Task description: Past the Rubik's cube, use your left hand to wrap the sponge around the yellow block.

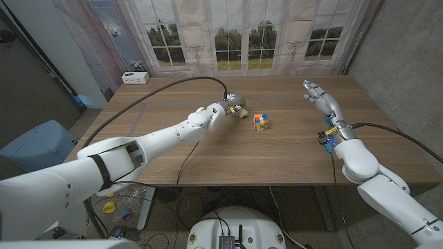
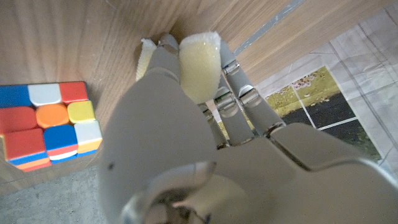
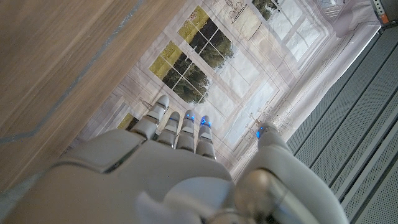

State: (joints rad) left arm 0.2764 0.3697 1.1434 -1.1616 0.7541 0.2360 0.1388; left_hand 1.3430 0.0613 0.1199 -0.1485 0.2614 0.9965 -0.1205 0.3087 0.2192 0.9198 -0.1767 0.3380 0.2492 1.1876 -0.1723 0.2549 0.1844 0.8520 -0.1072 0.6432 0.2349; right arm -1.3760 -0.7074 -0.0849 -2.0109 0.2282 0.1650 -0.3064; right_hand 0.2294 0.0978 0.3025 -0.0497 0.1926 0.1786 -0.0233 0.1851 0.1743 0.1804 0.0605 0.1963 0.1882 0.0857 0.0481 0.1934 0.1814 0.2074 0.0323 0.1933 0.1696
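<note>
My left hand [image 1: 230,108] reaches across the middle of the table and grips a pale yellow sponge [image 1: 241,113]. The Rubik's cube [image 1: 261,122] stands just to its right on the wood. In the left wrist view the sponge [image 2: 199,61] curls over my fingers [image 2: 239,93] and touches the tabletop, with the Rubik's cube [image 2: 50,124] close beside the hand. No yellow block can be made out under the sponge and fingers. My right hand [image 1: 320,97] is held up over the table's right side, fingers spread, holding nothing; in the right wrist view its fingers [image 3: 183,130] point toward the windows.
A small white box [image 1: 133,77] sits at the table's far left corner. A black cable [image 1: 173,86] runs over the table to my left wrist. A blue bin [image 1: 31,142] stands on the floor to the left. The wooden table [image 1: 291,155] runs bare along its front edge.
</note>
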